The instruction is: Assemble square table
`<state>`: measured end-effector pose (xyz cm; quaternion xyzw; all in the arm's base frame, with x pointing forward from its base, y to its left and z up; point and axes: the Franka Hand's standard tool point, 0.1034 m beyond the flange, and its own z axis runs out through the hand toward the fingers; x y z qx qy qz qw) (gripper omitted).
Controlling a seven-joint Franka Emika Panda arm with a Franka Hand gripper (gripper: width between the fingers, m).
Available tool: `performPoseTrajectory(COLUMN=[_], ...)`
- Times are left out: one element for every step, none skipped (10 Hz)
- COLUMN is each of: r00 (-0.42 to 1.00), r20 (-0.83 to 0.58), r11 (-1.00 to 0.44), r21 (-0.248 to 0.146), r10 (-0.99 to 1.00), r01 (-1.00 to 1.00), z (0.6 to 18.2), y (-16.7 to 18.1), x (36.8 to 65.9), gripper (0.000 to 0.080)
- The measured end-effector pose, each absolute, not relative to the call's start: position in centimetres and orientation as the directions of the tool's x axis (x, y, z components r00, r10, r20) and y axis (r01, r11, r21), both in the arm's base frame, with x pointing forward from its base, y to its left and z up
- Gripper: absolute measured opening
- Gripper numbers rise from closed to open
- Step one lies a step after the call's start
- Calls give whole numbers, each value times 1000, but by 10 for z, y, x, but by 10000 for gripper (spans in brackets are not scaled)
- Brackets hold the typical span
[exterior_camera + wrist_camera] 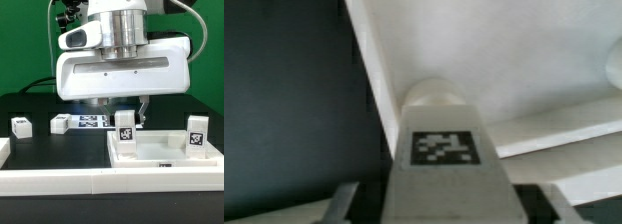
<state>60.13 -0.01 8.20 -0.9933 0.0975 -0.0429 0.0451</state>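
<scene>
My fingers (352, 200) are clamped on 1 white leg (443, 140), its tag facing the wrist camera. I hold it upright at the corner of the square slab (160, 158) toward the exterior view's left; whether its foot touches the slab I cannot tell. A 2nd leg (195, 135) stands on the slab toward the exterior view's right. A 3rd leg (20, 125) and a 4th leg (58, 124) lie on the black desk (30, 105), beside the marker board (92, 122)
</scene>
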Motion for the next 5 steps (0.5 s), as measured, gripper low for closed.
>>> performPoseTrajectory(r00=[977, 974, 971, 953, 898], r20=[77, 75, 74, 70, 57], r11=[-977, -973, -970, -952, -897], r21=[-98, -100, -101, -106, -113], r10=[-198, -216, -229, -294, -436], r01=[-190, -208, -221, -286, -428], z=[82, 82, 82, 82, 81], y=[0, 0, 0, 1, 2], x=[601, 601, 601, 602, 602], gripper=[289, 289, 289, 289, 289])
